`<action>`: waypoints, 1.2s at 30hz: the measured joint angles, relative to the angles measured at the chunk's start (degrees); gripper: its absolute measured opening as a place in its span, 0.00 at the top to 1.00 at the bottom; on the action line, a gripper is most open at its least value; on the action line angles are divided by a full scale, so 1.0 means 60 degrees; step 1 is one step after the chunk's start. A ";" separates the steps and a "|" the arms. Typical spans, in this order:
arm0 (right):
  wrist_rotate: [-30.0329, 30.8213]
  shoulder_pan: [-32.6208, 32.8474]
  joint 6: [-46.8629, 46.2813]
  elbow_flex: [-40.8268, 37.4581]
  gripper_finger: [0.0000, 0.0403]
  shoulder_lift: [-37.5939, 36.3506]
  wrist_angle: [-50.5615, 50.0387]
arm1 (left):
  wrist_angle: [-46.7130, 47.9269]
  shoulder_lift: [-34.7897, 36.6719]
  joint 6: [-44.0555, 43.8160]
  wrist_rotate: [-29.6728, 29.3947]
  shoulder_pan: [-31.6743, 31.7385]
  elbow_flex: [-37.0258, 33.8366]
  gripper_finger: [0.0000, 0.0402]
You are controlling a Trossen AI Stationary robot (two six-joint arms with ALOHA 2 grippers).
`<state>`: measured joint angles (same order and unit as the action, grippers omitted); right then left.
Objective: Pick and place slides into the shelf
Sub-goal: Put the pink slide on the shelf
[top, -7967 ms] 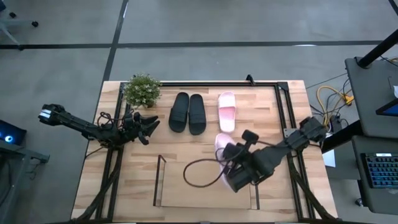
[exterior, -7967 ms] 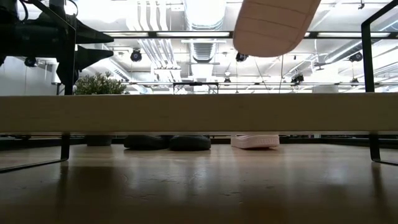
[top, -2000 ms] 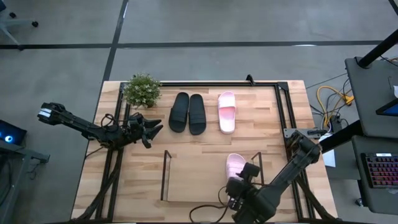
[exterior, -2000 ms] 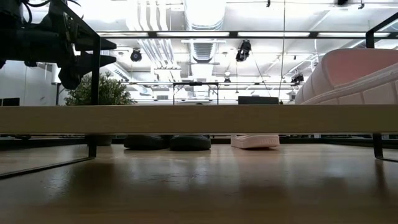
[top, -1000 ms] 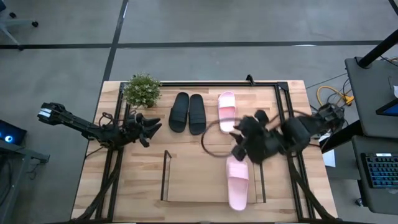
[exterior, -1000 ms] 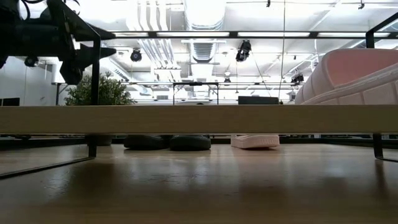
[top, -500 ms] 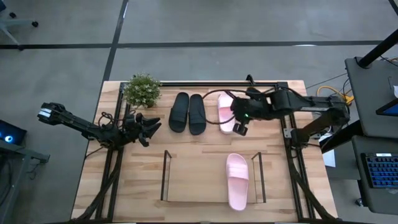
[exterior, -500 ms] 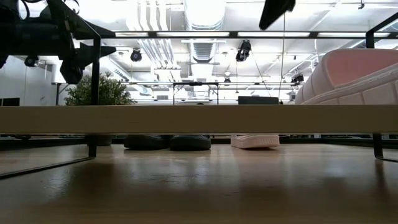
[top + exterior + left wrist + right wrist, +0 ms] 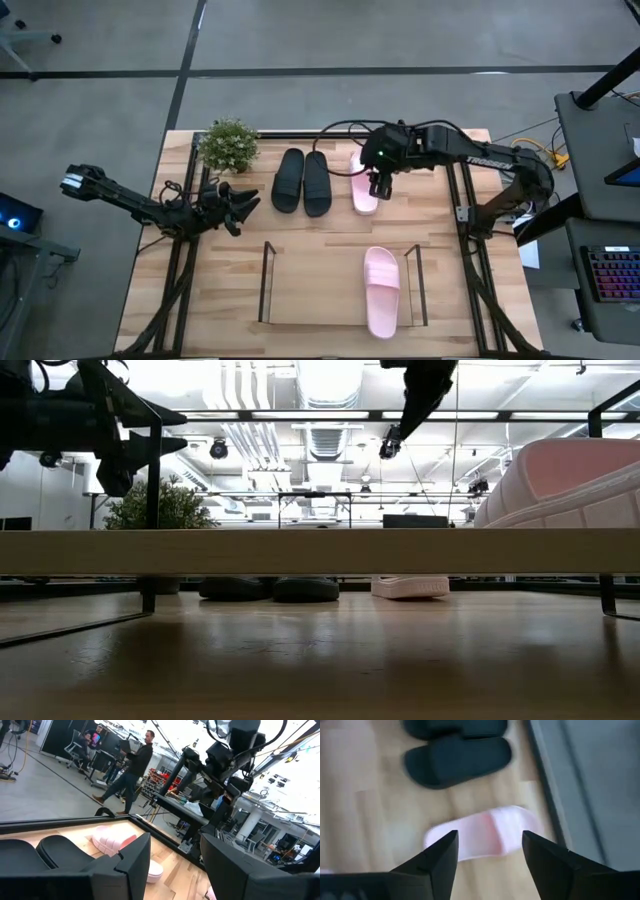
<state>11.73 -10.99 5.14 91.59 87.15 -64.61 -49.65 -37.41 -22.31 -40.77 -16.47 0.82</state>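
One pale pink slide (image 9: 382, 290) lies sole-down on the right end of the shelf (image 9: 310, 290), toe toward the far edge; it also shows in the low view (image 9: 560, 485). The other pink slide (image 9: 364, 180) and the black pair (image 9: 302, 181) lie on the tabletop beyond the shelf. My right gripper (image 9: 378, 186) hangs open above the far pink slide (image 9: 482, 840), fingers pointing down and touching nothing. My left gripper (image 9: 240, 204) waits open and empty above the table's left side, left of the black pair.
A small potted plant (image 9: 229, 145) stands at the far left corner of the table. Dark metal frame rails (image 9: 455, 180) run along the table's sides and far edge. The shelf's thin dark uprights (image 9: 264, 282) stand at its two ends. People stand in the room beyond (image 9: 131, 767).
My right gripper has swung from over the shelf's far edge toward the table's far edge, ending above the far pink slide and lower than half a second ago. The pink slide on the shelf has stayed where it lay.
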 joint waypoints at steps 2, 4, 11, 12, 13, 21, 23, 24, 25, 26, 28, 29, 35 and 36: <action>-0.0981 -0.0336 0.0022 0.0000 0.48 0.0169 0.0054 | -0.0002 -0.0017 0.0000 -0.0002 0.0000 0.0000 0.60; -0.1822 -0.0727 -0.0240 0.0000 0.49 0.0377 0.0046 | 0.0000 -0.0063 0.0002 -0.0004 0.0000 -0.0001 0.60; -0.3501 -0.1634 -0.0928 0.0000 0.50 0.0989 0.0118 | -0.0004 -0.0359 0.0003 -0.0004 0.0000 -0.0007 0.60; -0.3831 -0.1725 -0.0979 0.0000 0.50 0.1084 0.0100 | 0.0006 -0.0400 0.0003 -0.0004 0.0000 -0.0007 0.60; -0.4154 -0.1826 -0.1075 0.0000 0.50 0.1172 0.0070 | 0.0004 -0.0448 0.0001 -0.0004 0.0000 -0.0007 0.60; -0.5383 -0.2974 -0.3265 0.0000 0.50 0.1774 0.0084 | -0.0090 -0.0703 0.0001 -0.0003 0.0000 -0.0007 0.60; -0.5913 -0.3300 -0.3940 0.0000 0.50 0.1868 0.0094 | -0.0162 -0.0699 0.0000 0.0000 0.0000 -0.0007 0.60; -0.6298 -0.3466 -0.4278 0.0000 0.50 0.1889 0.0102 | -0.0167 -0.0695 0.0000 -0.0004 0.0000 -0.0007 0.60; -0.6723 -0.3607 -0.4590 0.0000 0.50 0.1896 0.0133 | -0.0154 -0.0678 0.0000 0.0000 0.0000 -0.0007 0.60; -0.7164 -0.3740 -0.4822 0.0000 0.50 0.1910 0.0224 | -0.0149 -0.0669 0.0002 -0.0003 0.0000 -0.0007 0.60; -0.7973 -0.3960 -0.5031 0.0000 0.50 0.1914 0.0508 | -0.0155 -0.0653 0.0004 -0.0004 0.0000 -0.0007 0.60; -0.8267 -0.4057 -0.5120 0.0000 0.50 0.1917 0.0651 | -0.0157 -0.0658 0.0003 -0.0003 0.0000 -0.0007 0.60; -0.8874 -0.4548 -0.5573 0.0107 0.50 0.1910 0.1231 | -0.0149 -0.0707 0.0004 0.0000 0.0000 -0.0007 0.60; -0.8878 -0.4605 -0.5608 0.0197 0.50 0.1910 0.1252 | -0.0156 -0.0718 0.0004 -0.0003 0.0000 -0.0007 0.60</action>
<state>-41.54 -38.62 -28.51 92.77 98.61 -57.10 -50.58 -41.72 -22.28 -40.79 -16.47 0.78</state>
